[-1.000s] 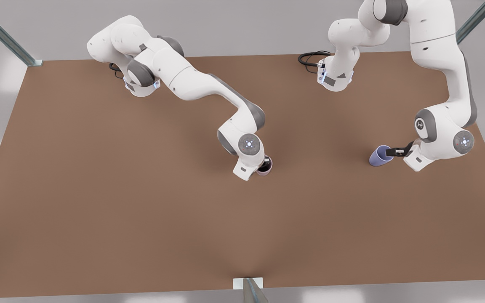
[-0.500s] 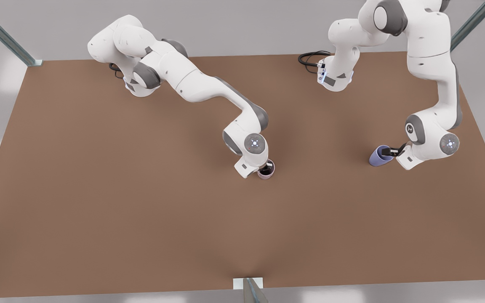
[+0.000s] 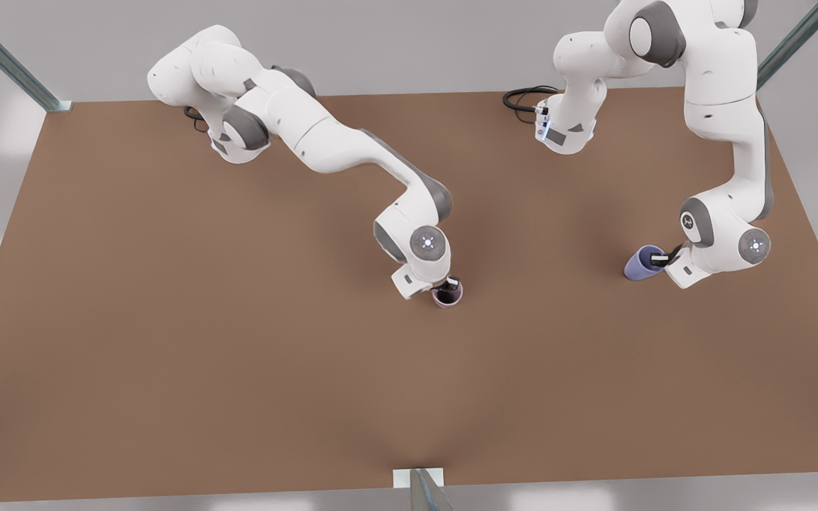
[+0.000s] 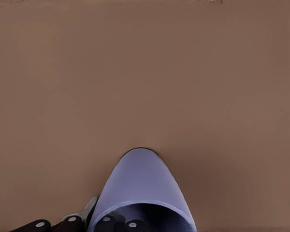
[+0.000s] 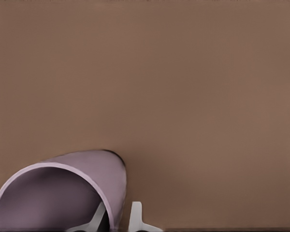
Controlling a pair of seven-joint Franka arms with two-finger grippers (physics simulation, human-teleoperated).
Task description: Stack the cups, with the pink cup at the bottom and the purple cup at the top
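Our left gripper was clamped on the rim of the purple cup, at the front view's right side of the brown table. We held that cup upright, its closed base down and its open mouth toward the wrist. In the left wrist view the purple cup tapered away from the camera over bare tabletop, with the dark fingers at its rim, one inside the mouth and one outside the wall. Our right gripper sat near the middle of the table, open around the wall of the pink cup, whose dark inside faced upward in the front view. From the right wrist view the pink cup showed its open mouth toward the camera, and the pale fingertips straddled its wall, one inside and one outside. We could not tell from these views whether either cup touched the table. Both cups stood well apart from each other, unstacked.
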